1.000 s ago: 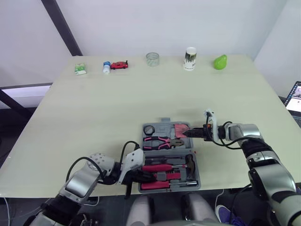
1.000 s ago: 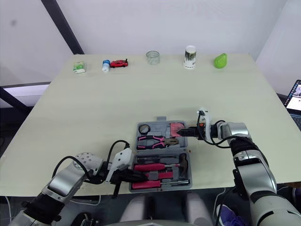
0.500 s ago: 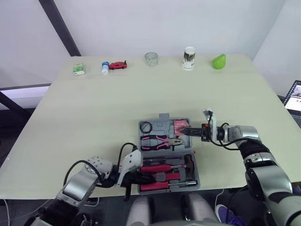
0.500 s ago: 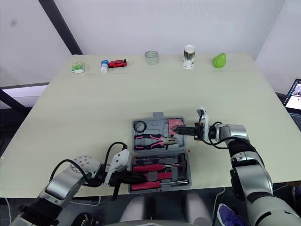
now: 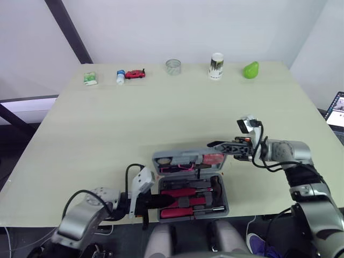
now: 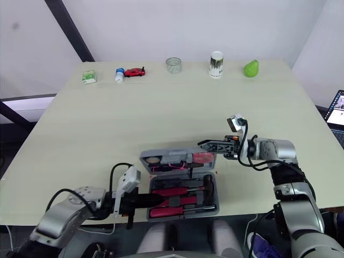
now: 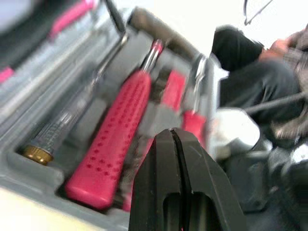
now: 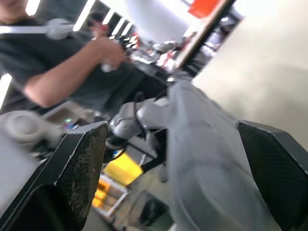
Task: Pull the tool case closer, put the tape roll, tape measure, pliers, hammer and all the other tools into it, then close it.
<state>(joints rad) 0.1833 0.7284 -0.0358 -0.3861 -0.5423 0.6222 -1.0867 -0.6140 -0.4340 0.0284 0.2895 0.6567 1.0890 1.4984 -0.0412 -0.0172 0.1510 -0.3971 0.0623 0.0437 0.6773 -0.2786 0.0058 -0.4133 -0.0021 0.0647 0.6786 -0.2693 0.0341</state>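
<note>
The grey tool case (image 5: 223,200) lies at the table's near edge, its base holding a red-handled hammer (image 5: 188,192) and other red-handled tools (image 7: 113,139). Its lid (image 5: 183,159) stands half raised, with pink pliers (image 5: 180,168) and a pink tape measure (image 5: 214,158) showing inside it. My right gripper (image 5: 214,145) is at the lid's far right edge, fingers spread wide with the grey lid (image 8: 202,159) between them. My left gripper (image 5: 156,201) points at the base's left side, its fingers (image 7: 163,159) pressed together on nothing.
Along the far edge stand a green box (image 5: 91,78), a small bottle (image 5: 121,77), a red toy car (image 5: 136,74), a clear cup (image 5: 173,66), a white cup (image 5: 216,66) and a green fruit (image 5: 251,70). A laptop (image 5: 337,110) sits off the right. A person (image 8: 57,72) shows on my side of the table.
The lid has swung up from lying flat to half raised as my right gripper rose with it. My left gripper has turned a little, nearly in place.
</note>
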